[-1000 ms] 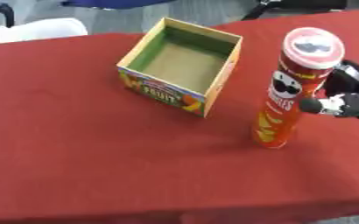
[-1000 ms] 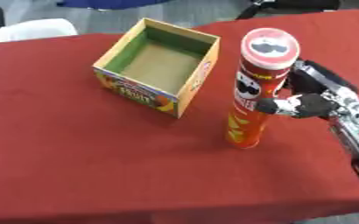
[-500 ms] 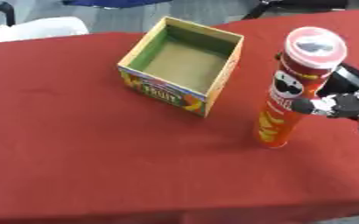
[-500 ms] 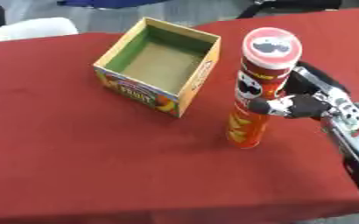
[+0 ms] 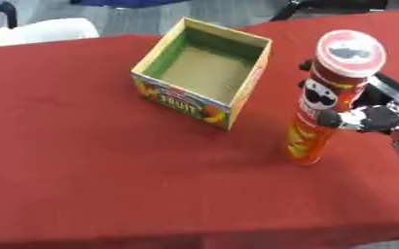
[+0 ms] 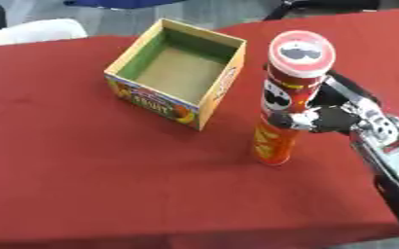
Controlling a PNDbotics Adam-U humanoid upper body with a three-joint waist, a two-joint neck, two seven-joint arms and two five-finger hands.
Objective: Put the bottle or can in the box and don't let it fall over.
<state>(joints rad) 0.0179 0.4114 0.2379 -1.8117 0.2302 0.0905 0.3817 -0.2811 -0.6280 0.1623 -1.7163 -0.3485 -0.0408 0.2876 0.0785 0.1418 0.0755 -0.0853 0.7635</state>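
Right eye view shows the right hand (image 6: 335,118) entering from the right edge at mid-height, its black and silver forearm trailing down toward the lower right corner. The hand is closed around the tall red can (image 6: 286,99): the thumb lies across the front of the can at about its middle, and the fingers pass behind it on the far side. How far those fingers wrap round the back appears partial, but the can hides them, so this cannot be confirmed. The can stands upright on the red tablecloth (image 6: 83,170), base down, its round lid facing the camera with a dark printed mark on a pale disc. The can's wall carries a moustached face logo above a yellow and orange band near the base. The base rests on the cloth and is not raised. To the left of the can, near but not touching, sits the open cardboard box (image 6: 175,73), turned at an angle so one corner points toward the viewer. Its interior is green on the walls with a plain brown floor, and nothing lies inside. Its outer front face shows fruit pictures and the word FRUIT. The can is outside the box, beside its right corner. The left hand shows in neither view.
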